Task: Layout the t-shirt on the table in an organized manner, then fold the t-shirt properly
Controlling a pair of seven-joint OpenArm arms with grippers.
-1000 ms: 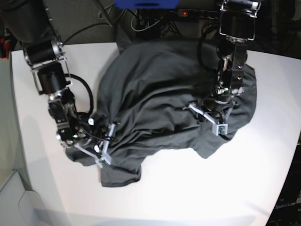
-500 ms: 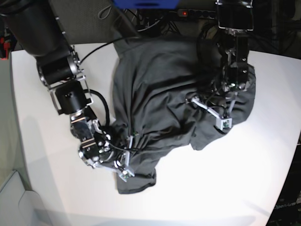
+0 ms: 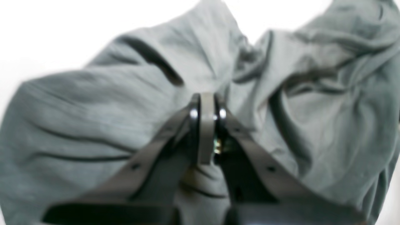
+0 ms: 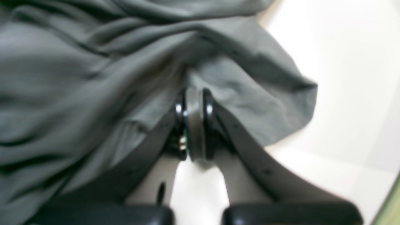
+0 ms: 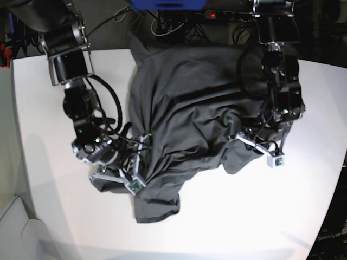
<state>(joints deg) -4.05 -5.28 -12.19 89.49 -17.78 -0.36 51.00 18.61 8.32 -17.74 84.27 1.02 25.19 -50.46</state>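
The dark grey t-shirt point(image 5: 184, 103) lies crumpled in a heap on the middle of the white table point(image 5: 244, 216), with one part hanging over the far edge. My right gripper point(image 5: 140, 158) is at the shirt's near-left side, and the right wrist view shows this gripper point(image 4: 193, 103) shut and empty above the shirt point(image 4: 93, 62) close to a loose corner. My left gripper point(image 5: 255, 140) is at the shirt's right side. In the left wrist view it point(image 3: 206, 106) is shut and empty above a bunched ridge of fabric point(image 3: 93, 109). A flap point(image 5: 157, 203) trails toward the front.
Beyond the table's far edge lie a black power strip point(image 5: 227, 15) and tangled cables point(image 5: 168, 27), below a blue object point(image 5: 168, 4). The table's rounded right edge point(image 5: 339, 179) runs close to the left arm. A red item point(image 5: 4, 51) sits off the left corner.
Both grippers stayed shut and rose off the shirt, empty. The right gripper pulled the near-left part rightward, then moved slightly back; the left gripper moved right and nearer. The shirt is bunched narrower.
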